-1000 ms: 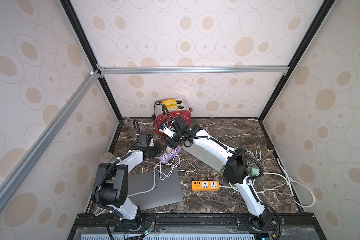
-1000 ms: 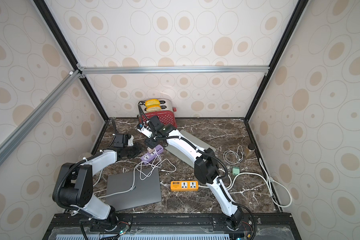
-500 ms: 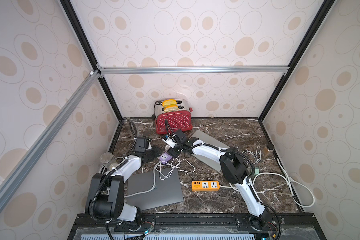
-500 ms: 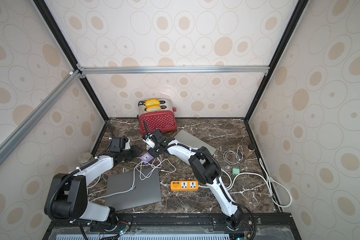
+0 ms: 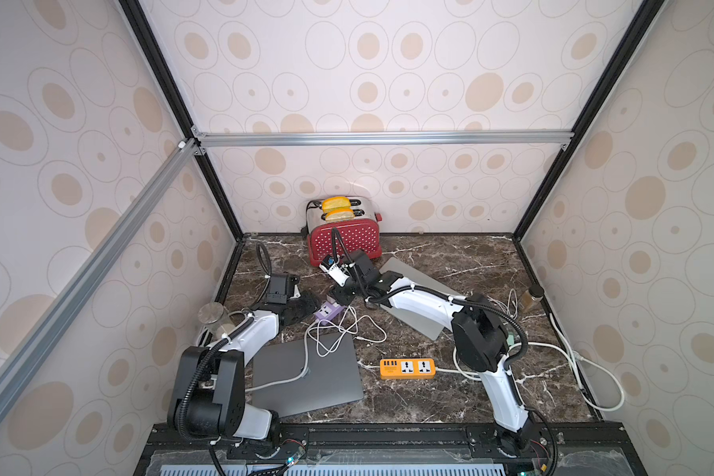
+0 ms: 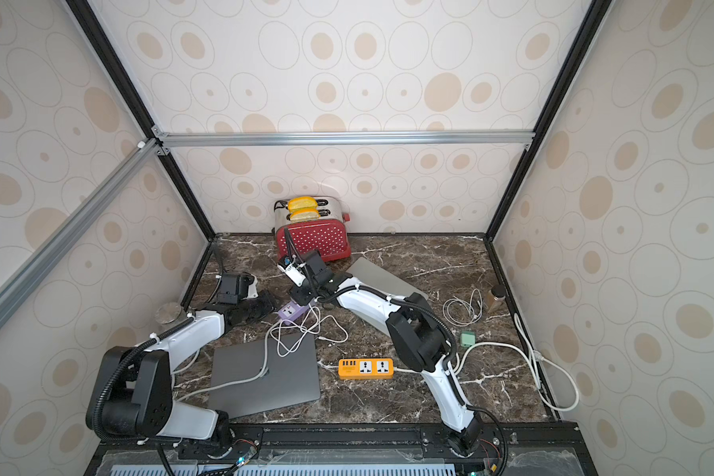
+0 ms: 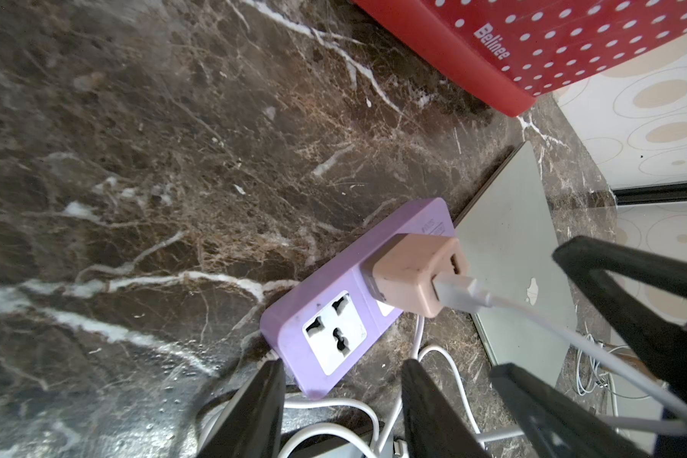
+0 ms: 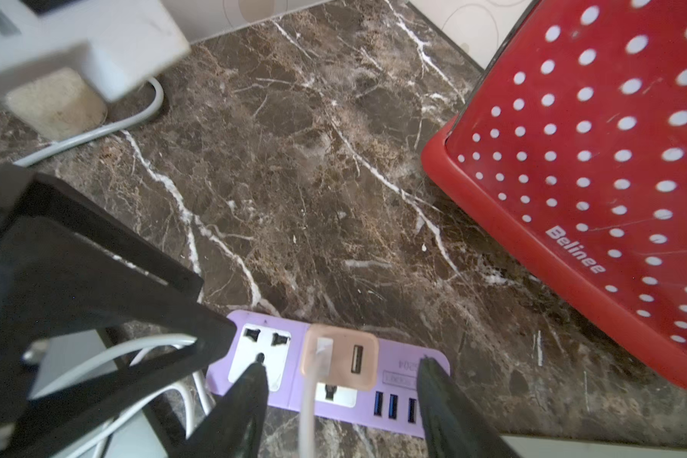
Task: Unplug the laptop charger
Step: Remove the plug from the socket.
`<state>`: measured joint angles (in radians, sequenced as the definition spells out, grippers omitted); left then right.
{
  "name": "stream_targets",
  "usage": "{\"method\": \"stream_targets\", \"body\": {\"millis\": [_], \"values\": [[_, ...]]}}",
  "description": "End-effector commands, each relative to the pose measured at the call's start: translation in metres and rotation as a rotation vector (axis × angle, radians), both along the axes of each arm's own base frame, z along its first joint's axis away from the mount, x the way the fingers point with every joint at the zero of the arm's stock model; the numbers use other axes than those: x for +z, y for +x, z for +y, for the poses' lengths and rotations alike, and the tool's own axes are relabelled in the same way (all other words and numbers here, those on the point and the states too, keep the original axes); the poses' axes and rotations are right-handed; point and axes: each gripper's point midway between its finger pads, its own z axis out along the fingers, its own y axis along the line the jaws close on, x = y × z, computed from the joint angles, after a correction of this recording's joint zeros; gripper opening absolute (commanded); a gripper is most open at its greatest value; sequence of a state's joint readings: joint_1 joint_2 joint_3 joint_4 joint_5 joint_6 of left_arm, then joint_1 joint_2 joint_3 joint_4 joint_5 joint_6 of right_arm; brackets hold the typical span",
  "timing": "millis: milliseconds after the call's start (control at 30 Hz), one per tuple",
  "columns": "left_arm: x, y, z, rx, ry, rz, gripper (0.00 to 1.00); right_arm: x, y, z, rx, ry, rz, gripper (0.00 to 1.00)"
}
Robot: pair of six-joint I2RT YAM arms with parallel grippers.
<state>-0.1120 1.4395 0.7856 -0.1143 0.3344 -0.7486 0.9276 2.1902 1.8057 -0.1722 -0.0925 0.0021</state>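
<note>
Right hand, released, hovers over the charger, which sits plugged into the purple power strip on the surface; jaws flank its body without contact. Best practice: close squarely on the charger's sides, not the white cable, and pull straight out. Left hand brackets the strip's end; it is part open, not clenched. Right arm reaches forward, wrist pitched down over the strip.

Item I log: charger, small pinkish cube, plugged upright into the middle socket of a purple power strip; white cable seated in one USB port.
</note>
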Motion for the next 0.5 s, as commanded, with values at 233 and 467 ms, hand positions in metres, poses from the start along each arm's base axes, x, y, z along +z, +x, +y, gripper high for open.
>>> {"method": "stream_targets", "body": {"millis": [233,467], "values": [[0.016,0.012,0.003,0.026,-0.009,-0.039,0.49,0.003,0.003,0.015,0.011,0.01,-0.021,0.54],[0.019,0.015,0.003,0.03,-0.013,-0.047,0.49,-0.007,0.002,0.017,0.015,-0.004,-0.004,0.53]]}}
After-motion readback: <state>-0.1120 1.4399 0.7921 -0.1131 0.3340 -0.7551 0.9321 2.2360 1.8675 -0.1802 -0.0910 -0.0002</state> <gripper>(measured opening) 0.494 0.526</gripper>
